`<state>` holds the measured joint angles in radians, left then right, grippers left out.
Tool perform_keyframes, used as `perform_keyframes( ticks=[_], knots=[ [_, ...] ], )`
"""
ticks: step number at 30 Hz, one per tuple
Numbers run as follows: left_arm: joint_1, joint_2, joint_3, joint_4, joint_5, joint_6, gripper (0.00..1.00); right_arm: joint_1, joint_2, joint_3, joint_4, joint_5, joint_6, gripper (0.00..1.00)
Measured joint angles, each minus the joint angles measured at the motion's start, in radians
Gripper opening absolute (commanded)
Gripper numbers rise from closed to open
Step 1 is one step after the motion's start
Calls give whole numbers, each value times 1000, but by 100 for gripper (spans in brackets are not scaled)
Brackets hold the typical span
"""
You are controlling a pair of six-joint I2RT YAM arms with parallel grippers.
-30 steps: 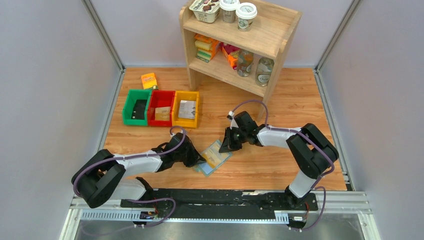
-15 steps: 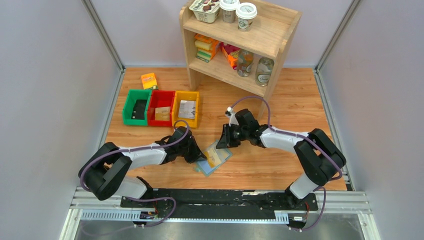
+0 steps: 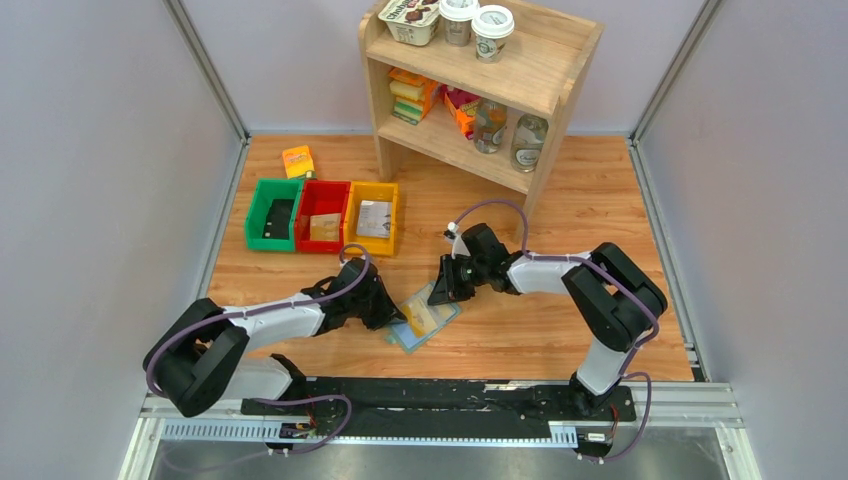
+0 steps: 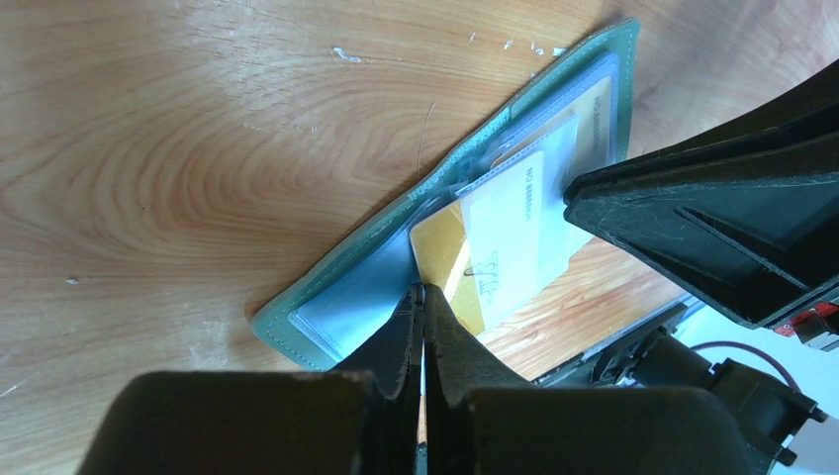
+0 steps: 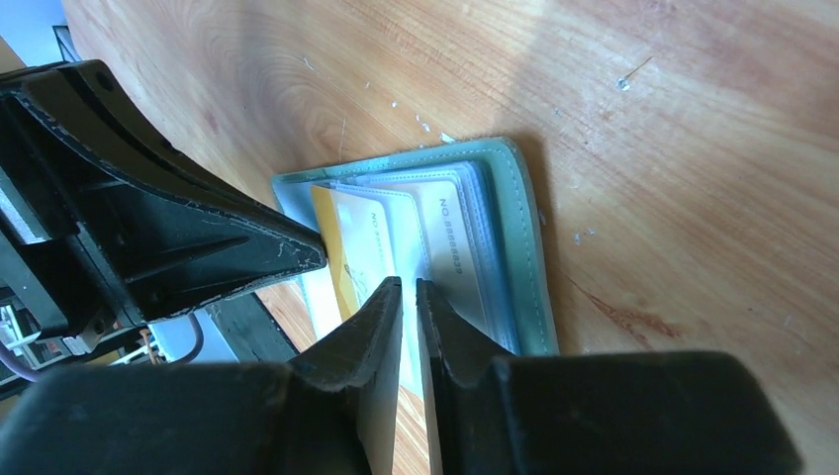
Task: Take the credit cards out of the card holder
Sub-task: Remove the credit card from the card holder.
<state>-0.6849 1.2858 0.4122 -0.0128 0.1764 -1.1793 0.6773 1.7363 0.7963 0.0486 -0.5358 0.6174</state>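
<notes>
Left arm (image 3: pixel 270 318) and right arm (image 3: pixel 545 268) reach low, converging; left jaws closed, right jaws nearly closed.

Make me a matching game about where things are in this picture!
Things:
1. card holder
2. cups
3. orange packet
4. jars

Places:
A. on the lower level of the shelf
B. behind the green bin
C. lying open on the table
D. on top of the shelf

Pairs: 1-C, 2-D, 3-B, 4-A
</notes>
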Motion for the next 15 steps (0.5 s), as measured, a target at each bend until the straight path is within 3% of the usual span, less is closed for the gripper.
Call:
perform_keyframes(
  ticks=[1, 3, 7, 11, 15],
  knots=[
    [0, 0, 0, 0, -2, -2, 3, 0, 2, 0, 0, 0, 4, 19],
    [0, 0, -3, 3, -3, -8, 18, 0, 8, 0, 2, -2, 13, 18],
    [0, -31, -50, 60, -13, -51, 31, -1, 13, 3, 2, -8, 26, 18],
    [0, -89, -110, 116, -47, -114, 38, -1, 13, 3, 2, -8, 30, 17],
    [0, -106, -128, 141, -71, -141, 38, -2, 14, 3, 2, -8, 33, 17]
  ],
)
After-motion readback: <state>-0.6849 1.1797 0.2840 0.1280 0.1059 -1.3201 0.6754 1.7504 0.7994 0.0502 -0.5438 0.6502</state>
